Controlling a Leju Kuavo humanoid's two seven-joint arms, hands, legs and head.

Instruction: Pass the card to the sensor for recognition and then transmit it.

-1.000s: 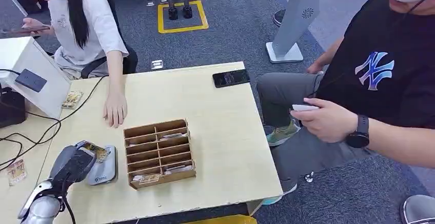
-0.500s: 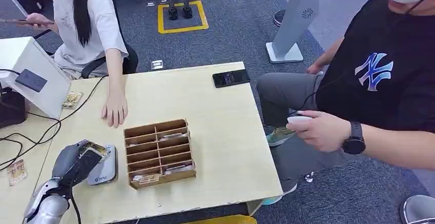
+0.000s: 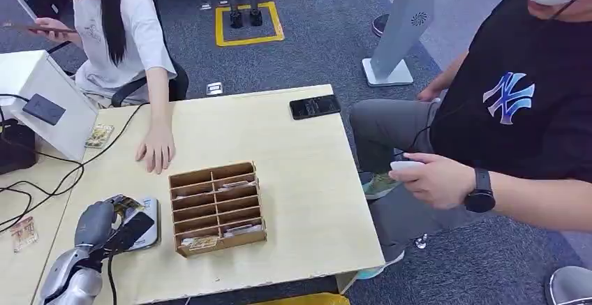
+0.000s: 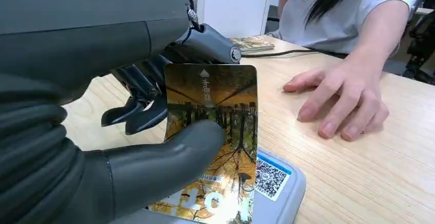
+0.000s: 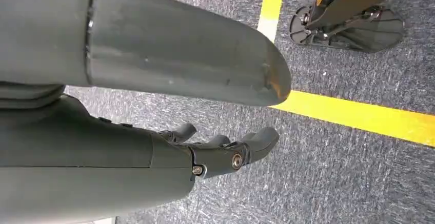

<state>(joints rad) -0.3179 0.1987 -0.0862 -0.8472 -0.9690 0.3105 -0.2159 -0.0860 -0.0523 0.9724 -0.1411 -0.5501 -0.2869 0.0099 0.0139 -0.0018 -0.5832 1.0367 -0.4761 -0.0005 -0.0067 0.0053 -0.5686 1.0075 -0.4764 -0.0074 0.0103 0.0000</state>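
Observation:
My left hand [image 3: 103, 224] is over the near left part of the wooden table [image 3: 300, 179]. It holds a glossy golden card [image 4: 215, 131] printed with trees, the thumb [image 4: 169, 157] pressing on its face and darker fingers behind it. The card [image 3: 123, 205] hangs just above a flat grey sensor pad [image 3: 145, 229], whose QR sticker [image 4: 272, 179] shows beside the card's edge. My right hand [image 5: 220, 149] hangs over grey carpet, its fingers loosely extended with nothing in them.
A wooden divided box [image 3: 218, 207] holding cards stands right of the pad. One person's hand [image 3: 157, 151] rests flat on the table close behind. A black phone [image 3: 315, 106], a white box [image 3: 42, 102], cables and loose cards [image 3: 98, 135] also lie there. Another person [image 3: 516, 109] sits at right.
My left hand has turned, shifted slightly right and lowered with the card over the sensor pad. The person at right shifted the hand holding a white device.

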